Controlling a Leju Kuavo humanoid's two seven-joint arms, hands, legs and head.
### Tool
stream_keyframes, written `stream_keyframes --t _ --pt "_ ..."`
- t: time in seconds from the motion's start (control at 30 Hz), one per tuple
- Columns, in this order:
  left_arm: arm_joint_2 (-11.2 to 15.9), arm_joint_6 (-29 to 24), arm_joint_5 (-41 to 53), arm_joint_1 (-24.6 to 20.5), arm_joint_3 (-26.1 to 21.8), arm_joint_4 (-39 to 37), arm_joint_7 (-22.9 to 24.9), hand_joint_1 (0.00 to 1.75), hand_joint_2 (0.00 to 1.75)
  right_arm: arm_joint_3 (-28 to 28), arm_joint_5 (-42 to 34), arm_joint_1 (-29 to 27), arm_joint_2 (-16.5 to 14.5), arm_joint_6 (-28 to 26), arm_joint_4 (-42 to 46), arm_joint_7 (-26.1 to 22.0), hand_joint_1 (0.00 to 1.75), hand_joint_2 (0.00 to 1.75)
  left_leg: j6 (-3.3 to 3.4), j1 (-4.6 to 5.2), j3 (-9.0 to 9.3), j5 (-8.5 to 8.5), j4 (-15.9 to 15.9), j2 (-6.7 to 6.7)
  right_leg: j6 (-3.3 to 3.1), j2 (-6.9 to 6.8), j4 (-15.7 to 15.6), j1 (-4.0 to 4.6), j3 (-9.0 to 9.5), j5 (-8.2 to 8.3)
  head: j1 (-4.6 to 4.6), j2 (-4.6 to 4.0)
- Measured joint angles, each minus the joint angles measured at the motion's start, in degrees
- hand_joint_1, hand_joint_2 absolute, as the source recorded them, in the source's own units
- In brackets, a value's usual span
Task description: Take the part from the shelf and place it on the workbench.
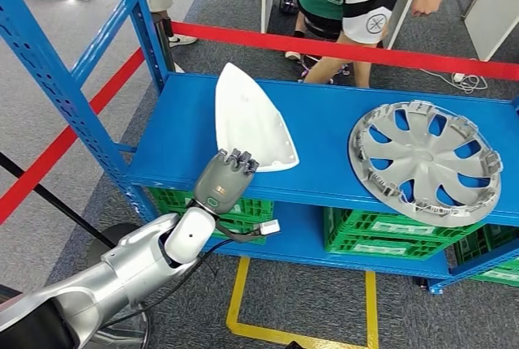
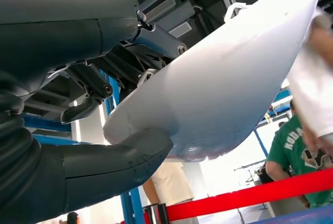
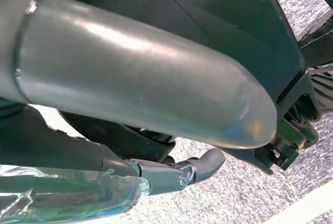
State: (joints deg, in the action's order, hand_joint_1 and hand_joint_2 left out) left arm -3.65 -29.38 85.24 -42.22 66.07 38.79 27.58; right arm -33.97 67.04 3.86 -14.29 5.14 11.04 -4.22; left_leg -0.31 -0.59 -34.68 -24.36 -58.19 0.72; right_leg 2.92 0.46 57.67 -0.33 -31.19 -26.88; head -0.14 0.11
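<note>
The part is a white, curved triangular shell (image 1: 248,118) held up above the blue shelf's top deck (image 1: 178,138), its tip pointing away from me. My left hand (image 1: 228,178) reaches up from below left and grips the shell's near edge. In the left wrist view the thick thumb (image 2: 117,166) presses one face of the white shell (image 2: 235,78) and the dark fingers (image 2: 157,39) lie on the other. My right hand (image 3: 149,88) hangs over grey carpet with thumb and fingers stretched out and nothing in it.
A silver wheel cover (image 1: 425,158) lies on the same deck to the right. Green crates (image 1: 379,231) fill the lower deck. A blue upright (image 1: 55,81) stands at left. Red barrier tape (image 1: 343,49) runs behind the shelf, with people (image 1: 367,0) beyond it. Yellow lines (image 1: 235,308) mark the floor.
</note>
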Motion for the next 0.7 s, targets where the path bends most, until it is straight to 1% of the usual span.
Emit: stream_keyframes --t 0.07,0.17,0.2,0.23,0.27,0.3,0.33,0.37,0.4,0.43,0.47,0.5,0.53,0.57,0.6,0.63,0.7 --pt "0.01 -0.04 0.00 0.00 0.00 -0.12 0.03 1.75 1.75 0.00 0.00 0.05 0.00 -0.02 0.00 0.01 0.00 0.00 0.16 0.17 -0.01 -0.08 -0.06 0.00 0.12 0.00 -0.03 -0.17 0.00 0.00 -0.01 0.00" --pt "-0.01 -0.14 0.00 -0.01 0.00 -0.21 0.29 1.75 1.75 0.00 0.00 0.11 0.00 -0.11 0.00 0.00 0.00 0.00 0.76 0.32 0.01 0.19 0.11 -0.02 0.67 0.02 -0.26 -0.35 0.09 0.30 -0.02 0.00" --pt "-0.05 -0.19 0.00 -0.02 0.00 -0.21 0.38 1.75 1.75 0.00 0.00 0.12 0.00 -0.15 0.00 0.01 0.00 0.00 1.03 0.20 0.13 0.47 0.44 -0.07 0.86 0.02 -0.18 -0.35 -0.04 0.14 -0.01 0.00" --pt "-0.11 -0.28 0.00 -0.05 0.00 -0.21 0.43 1.75 1.75 0.00 0.00 0.14 0.00 -0.18 0.00 0.01 0.00 0.00 1.28 0.02 0.24 0.72 0.82 -0.12 1.01 0.03 0.58 -0.30 -0.49 -0.58 0.08 0.00" --pt "-0.19 -0.38 0.00 -0.07 0.00 -0.22 0.46 1.75 1.75 0.00 0.00 0.21 0.00 -0.20 0.01 -0.01 0.00 0.00 1.49 -0.17 0.33 0.95 1.18 -0.18 1.12 0.03 2.49 -0.25 -1.39 -1.89 0.22 0.00" --pt "-0.24 -0.47 0.00 -0.07 0.00 -0.25 0.47 1.75 1.75 0.00 0.00 0.35 0.00 -0.22 0.01 -0.03 0.00 0.00 1.57 -0.25 0.37 1.07 1.32 -0.23 1.24 0.02 5.66 -0.25 -2.84 -3.72 0.33 0.00" --pt "-0.28 -0.55 0.00 -0.04 0.00 -0.33 0.48 1.75 1.75 0.00 0.00 0.56 0.00 -0.24 0.02 -0.05 0.00 0.00 1.61 -0.28 0.31 1.11 1.34 -0.28 1.39 0.03 9.67 -0.23 -4.56 -5.62 0.44 0.00" --pt "-0.31 -0.59 0.00 0.04 0.01 -0.44 0.48 1.75 1.75 0.00 0.00 0.78 0.00 -0.24 0.02 -0.09 0.00 0.00 1.56 -0.29 0.27 1.14 1.33 -0.32 1.54 0.03 13.37 -0.26 -6.10 -6.96 0.48 0.00" --pt "-0.33 -0.60 0.00 0.12 0.01 -0.57 0.48 1.75 1.75 0.00 0.00 0.96 0.00 -0.25 0.02 -0.10 0.00 0.00 1.48 -0.33 0.25 1.19 1.32 -0.36 1.70 0.02 15.67 -0.30 -7.01 -7.35 0.46 0.00" --pt "-0.35 -0.60 0.00 0.18 0.02 -0.71 0.48 1.75 1.75 0.00 0.00 1.04 0.01 -0.25 0.02 -0.09 0.00 0.00 1.34 -0.45 0.22 1.27 1.30 -0.36 1.89 0.02 15.77 -0.40 -6.93 -6.56 0.48 0.00" --pt "-0.37 -0.60 0.00 0.22 0.02 -0.82 0.48 1.75 1.75 0.00 0.01 1.03 0.04 -0.26 0.02 -0.07 0.00 0.00 1.12 -0.64 0.20 1.33 1.25 -0.32 2.12 0.01 13.61 -0.59 -5.82 -4.79 0.47 0.00" --pt "-0.38 -0.60 0.00 0.22 0.02 -0.93 0.48 1.75 1.75 0.00 0.01 0.96 0.08 -0.27 0.02 -0.03 0.00 0.00 0.77 -0.86 0.17 1.37 1.13 -0.23 2.57 0.00 9.83 -0.90 -4.05 -2.71 0.50 0.00" --pt "-0.36 -0.61 0.00 0.19 0.02 -1.03 0.48 1.75 1.75 0.01 0.01 0.91 0.08 -0.26 0.00 -0.02 0.00 0.00 0.29 -0.87 -0.01 1.43 1.00 -0.12 3.16 0.08 6.25 -1.05 -2.10 -1.28 0.65 0.00" --pt "-0.36 -0.63 0.00 0.16 0.02 -1.11 0.48 1.75 1.75 0.02 0.04 0.91 0.06 -0.25 -0.01 -0.02 0.00 0.00 -0.24 -0.78 -0.27 1.55 0.77 -0.01 3.34 0.30 3.58 -1.22 -0.83 -0.41 0.89 0.01" --pt "-0.33 -0.66 0.00 0.14 0.01 -1.16 0.48 1.75 1.75 0.03 0.05 0.95 0.01 -0.26 -0.02 -0.03 0.00 0.00 -0.75 -0.61 -0.57 1.75 0.58 0.10 3.31 0.50 2.21 -1.34 -0.25 -0.25 1.01 0.01" --pt "-0.31 -0.70 0.00 0.13 0.01 -1.20 0.48 1.75 1.75 0.04 0.05 1.02 -0.06 -0.26 -0.03 -0.06 0.00 0.00 -1.15 -0.40 -0.87 2.05 0.47 0.18 2.94 0.72 2.19 -1.28 -0.29 -0.43 1.05 0.01" --pt "-0.27 -0.76 0.00 0.17 0.00 -1.29 0.48 1.75 1.75 0.04 0.03 1.14 -0.10 -0.28 -0.02 -0.10 0.00 0.00 -1.64 -0.50 -1.31 2.35 0.29 0.19 1.58 0.83 2.51 -1.34 -1.17 -0.23 0.81 0.00"
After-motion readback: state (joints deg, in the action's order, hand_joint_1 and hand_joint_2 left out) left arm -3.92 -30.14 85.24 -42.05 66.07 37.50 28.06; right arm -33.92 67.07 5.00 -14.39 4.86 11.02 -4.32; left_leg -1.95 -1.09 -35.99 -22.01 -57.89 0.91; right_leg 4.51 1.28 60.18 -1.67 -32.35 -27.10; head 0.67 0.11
